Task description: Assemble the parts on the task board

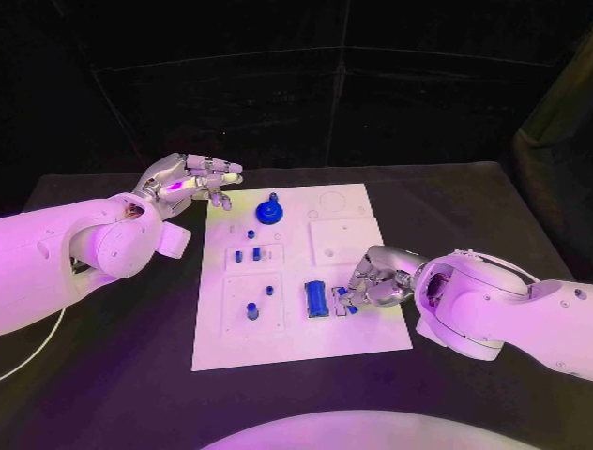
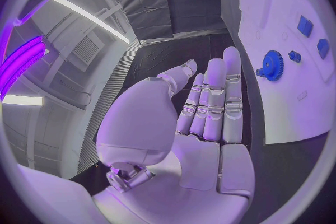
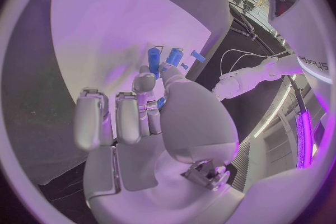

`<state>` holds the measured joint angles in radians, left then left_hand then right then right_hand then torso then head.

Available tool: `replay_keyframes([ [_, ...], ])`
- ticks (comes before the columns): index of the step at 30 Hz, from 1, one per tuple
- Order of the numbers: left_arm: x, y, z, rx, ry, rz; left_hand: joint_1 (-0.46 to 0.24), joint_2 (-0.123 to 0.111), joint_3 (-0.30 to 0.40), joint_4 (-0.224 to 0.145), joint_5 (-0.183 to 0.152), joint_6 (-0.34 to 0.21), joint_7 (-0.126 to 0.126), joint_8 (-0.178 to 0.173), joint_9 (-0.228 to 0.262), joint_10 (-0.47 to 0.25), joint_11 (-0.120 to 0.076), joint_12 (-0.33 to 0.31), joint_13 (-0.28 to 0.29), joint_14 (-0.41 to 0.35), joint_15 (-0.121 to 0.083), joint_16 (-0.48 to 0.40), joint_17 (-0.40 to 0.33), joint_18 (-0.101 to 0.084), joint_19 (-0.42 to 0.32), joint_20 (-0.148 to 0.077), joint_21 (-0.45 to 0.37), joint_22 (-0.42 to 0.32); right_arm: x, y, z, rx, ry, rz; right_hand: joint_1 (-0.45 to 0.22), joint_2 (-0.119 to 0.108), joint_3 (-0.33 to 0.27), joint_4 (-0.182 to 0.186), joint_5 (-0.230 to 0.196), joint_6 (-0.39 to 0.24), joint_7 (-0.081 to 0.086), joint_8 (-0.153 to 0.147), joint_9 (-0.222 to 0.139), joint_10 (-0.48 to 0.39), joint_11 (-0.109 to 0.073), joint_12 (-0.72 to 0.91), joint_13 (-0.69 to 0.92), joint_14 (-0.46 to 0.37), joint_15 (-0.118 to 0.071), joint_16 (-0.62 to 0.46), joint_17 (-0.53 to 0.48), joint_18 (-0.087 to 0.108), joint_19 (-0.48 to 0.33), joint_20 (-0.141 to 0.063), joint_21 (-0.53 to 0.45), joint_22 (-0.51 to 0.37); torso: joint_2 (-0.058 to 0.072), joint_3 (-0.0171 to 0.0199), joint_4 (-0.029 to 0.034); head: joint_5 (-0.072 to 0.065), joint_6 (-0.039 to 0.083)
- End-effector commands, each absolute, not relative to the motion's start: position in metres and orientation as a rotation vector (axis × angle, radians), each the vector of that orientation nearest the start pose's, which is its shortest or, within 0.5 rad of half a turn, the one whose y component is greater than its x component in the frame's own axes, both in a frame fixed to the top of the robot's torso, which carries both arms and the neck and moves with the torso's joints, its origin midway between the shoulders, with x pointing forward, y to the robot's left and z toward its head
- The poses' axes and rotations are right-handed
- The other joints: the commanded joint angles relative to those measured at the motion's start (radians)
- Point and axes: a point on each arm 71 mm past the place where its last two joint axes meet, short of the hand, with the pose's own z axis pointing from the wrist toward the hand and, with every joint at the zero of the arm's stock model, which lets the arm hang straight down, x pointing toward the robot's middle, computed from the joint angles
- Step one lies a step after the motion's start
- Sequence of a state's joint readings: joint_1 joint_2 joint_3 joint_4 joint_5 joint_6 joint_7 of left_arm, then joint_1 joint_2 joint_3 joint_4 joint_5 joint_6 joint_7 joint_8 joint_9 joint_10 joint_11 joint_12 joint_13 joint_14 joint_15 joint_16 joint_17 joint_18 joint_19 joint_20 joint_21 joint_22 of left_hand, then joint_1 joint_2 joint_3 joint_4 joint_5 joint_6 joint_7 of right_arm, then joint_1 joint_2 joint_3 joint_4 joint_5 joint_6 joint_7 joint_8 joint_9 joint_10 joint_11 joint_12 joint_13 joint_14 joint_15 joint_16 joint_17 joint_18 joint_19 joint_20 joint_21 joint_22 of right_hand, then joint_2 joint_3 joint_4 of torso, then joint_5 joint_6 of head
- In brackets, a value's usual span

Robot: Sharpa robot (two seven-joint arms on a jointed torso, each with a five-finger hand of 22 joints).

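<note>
1. Task board (image 1: 378, 337): this white plate lies flat in the middle of the black table (image 1: 107, 394).
2. Small blue parts sit on the board. A round blue gear with a knob (image 1: 269, 210) stands near the far end, by the left hand.
3. Little blue pegs (image 1: 252, 233) stand in the middle of the board, and more (image 1: 253, 310) stand closer to the robot.
4. A bigger blue block (image 1: 317, 298) lies near the right hand.
5. The left hand (image 1: 197, 180) is up above the table, just off the board's far left corner. Its fingers are apart and a bit bent. It holds nothing and touches nothing.
6. In the left wrist view, that hand's (image 2: 203, 123) fingers (image 2: 213, 98) lie straight, side by side, with the gear (image 2: 271, 65) beyond them on the board.
7. The right hand (image 1: 372, 279) is up over the board, near the blue block. Its fingers are curled in.
8. A small blue part (image 1: 347, 305) sits at its fingertips. In the right wrist view, a bit of blue (image 3: 160, 102) shows between the thumb and the curled fingers (image 3: 128, 115), so the hand seems to pinch it.
9. More blue pieces (image 3: 153, 61) stand on the board past those fingers.
</note>
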<state>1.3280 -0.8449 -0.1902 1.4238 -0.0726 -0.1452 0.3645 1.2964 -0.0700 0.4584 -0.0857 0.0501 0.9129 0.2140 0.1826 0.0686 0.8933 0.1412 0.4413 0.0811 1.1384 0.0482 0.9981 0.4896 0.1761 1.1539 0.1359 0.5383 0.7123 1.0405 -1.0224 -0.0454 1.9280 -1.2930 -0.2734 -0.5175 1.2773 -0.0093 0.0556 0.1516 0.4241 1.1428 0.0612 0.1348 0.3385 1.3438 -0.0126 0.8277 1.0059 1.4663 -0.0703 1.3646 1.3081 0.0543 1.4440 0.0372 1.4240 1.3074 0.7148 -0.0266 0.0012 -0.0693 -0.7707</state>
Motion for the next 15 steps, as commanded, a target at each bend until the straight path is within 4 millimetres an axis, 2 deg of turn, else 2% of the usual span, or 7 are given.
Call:
replay_keyframes([
  [1,0.5066,0.2308,-0.1739,-0.945,1.574,-1.533,0.000,0.006,-0.006,-0.002,0.003,-0.007,0.002,0.005,0.000,-0.010,0.001,0.000,-0.001,-0.004,0.000,-0.002,-0.001,0.007,0.003,0.006,-0.006,-0.002,0.3741,-0.1886,-0.2335,0.198,2.084,0.565,-0.010,0.003,0.004,0.002,-0.003,0.009,0.000,0.005,0.000,0.007,-0.003,0.004,0.001,0.057,-0.006,0.003,0.010,-0.009,0.006,0.002,0.006,0.109,0.000,0.0005,-0.0007,0.002,-0.001],
  [5,0.5066,0.2308,-0.1739,-0.945,1.574,-1.532,0.000,0.006,-0.006,-0.002,0.003,-0.007,0.002,0.005,0.000,-0.010,0.001,0.000,-0.001,-0.004,0.000,-0.002,-0.001,0.007,0.003,0.006,-0.006,-0.002,0.3750,-0.1851,-0.2343,0.192,2.088,0.564,-0.014,0.001,0.007,0.005,-0.007,0.011,-0.001,0.006,0.001,0.009,-0.003,0.006,0.004,0.057,-0.006,0.004,0.012,-0.009,0.006,0.002,0.005,0.109,-0.001,0.0005,-0.0001,0.002,-0.002],
  [7,0.5065,0.2308,-0.1739,-0.945,1.575,-1.532,0.001,0.006,-0.006,-0.002,0.003,-0.007,0.002,0.006,0.000,-0.010,0.000,0.001,-0.001,-0.004,-0.001,-0.002,-0.001,0.007,0.003,0.006,-0.006,-0.002,0.3754,-0.1838,-0.2349,0.187,2.092,0.562,-0.027,-0.004,0.010,0.013,-0.026,0.012,-0.001,0.006,0.002,0.011,-0.003,0.007,0.006,0.057,-0.007,0.004,0.012,-0.009,0.007,0.001,0.006,0.109,-0.001,0.0001,0.0000,0.002,-0.003],
  [9,0.5065,0.2308,-0.1739,-0.946,1.574,-1.532,0.001,0.006,-0.006,-0.002,0.003,-0.007,0.002,0.006,0.000,-0.010,0.000,0.001,-0.001,-0.004,-0.001,-0.002,-0.001,0.007,0.003,0.006,-0.006,-0.002,0.3757,-0.1821,-0.2356,0.177,2.098,0.557,-0.037,-0.008,0.012,0.019,-0.036,0.013,0.000,0.007,0.002,0.013,-0.002,0.009,0.008,0.057,-0.006,0.005,0.012,-0.009,0.006,0.001,0.006,0.109,-0.001,0.0002,-0.0005,0.007,-0.003],
  [15,0.5063,0.2305,-0.1738,-0.946,1.575,-1.533,0.001,0.006,-0.006,-0.002,0.003,-0.007,0.002,0.006,0.000,-0.010,0.000,0.001,-0.001,-0.004,-0.001,-0.002,-0.001,0.007,0.003,0.006,-0.006,-0.002,0.3771,-0.1803,-0.2367,0.155,2.101,0.540,-0.053,-0.017,0.010,0.028,-0.035,0.014,0.001,0.007,0.004,0.013,-0.001,0.007,0.009,0.056,-0.006,0.003,0.011,-0.008,0.005,0.001,0.004,0.108,-0.001,0.0000,-0.0020,0.007,-0.004],
])
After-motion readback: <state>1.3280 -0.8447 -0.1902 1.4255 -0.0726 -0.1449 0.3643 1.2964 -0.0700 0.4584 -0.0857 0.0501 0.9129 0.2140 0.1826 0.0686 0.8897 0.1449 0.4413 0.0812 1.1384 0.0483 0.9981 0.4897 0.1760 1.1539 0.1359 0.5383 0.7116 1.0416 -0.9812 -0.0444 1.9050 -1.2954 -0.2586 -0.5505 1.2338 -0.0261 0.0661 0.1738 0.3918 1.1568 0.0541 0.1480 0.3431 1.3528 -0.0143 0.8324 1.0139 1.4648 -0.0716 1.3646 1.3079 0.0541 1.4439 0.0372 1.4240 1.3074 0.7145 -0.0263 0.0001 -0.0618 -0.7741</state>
